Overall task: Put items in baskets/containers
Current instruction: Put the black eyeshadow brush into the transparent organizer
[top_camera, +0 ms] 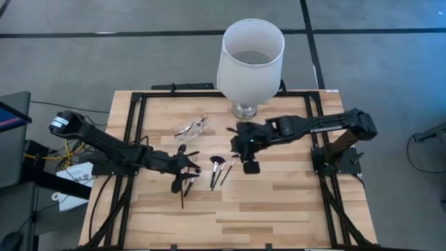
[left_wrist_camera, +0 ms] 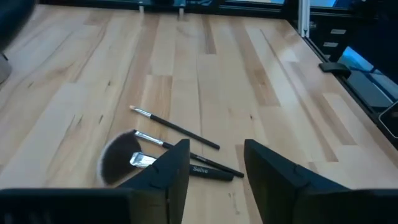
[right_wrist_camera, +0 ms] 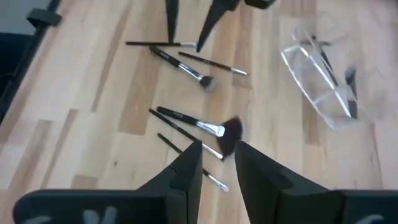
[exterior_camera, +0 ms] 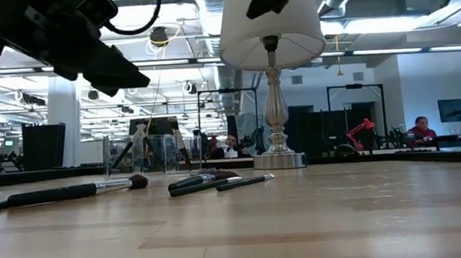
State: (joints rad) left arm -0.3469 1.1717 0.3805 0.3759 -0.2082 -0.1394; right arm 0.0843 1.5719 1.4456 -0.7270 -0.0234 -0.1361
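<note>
Your right claw (right_wrist_camera: 214,163) hangs above the table (top_camera: 279,209) with its fingers parted and nothing between them, right over the fan brush (right_wrist_camera: 211,129) and the thin brushes lying beside it. The clear plastic organizer stands well apart toward the lamp (top_camera: 249,59), upright, with a couple of brushes already inside. Your left claw (left_wrist_camera: 214,171) is also parted and empty, hovering near a second cluster of brushes (top_camera: 185,183). For the pick, choose one handle only: these brushes lie close and partly crossed, so come down across the handle's middle, not the bristles. Keep the fingers clear of the neighbours, close gently, lift straight, then steer the handle end toward the organizer's mouth
</note>
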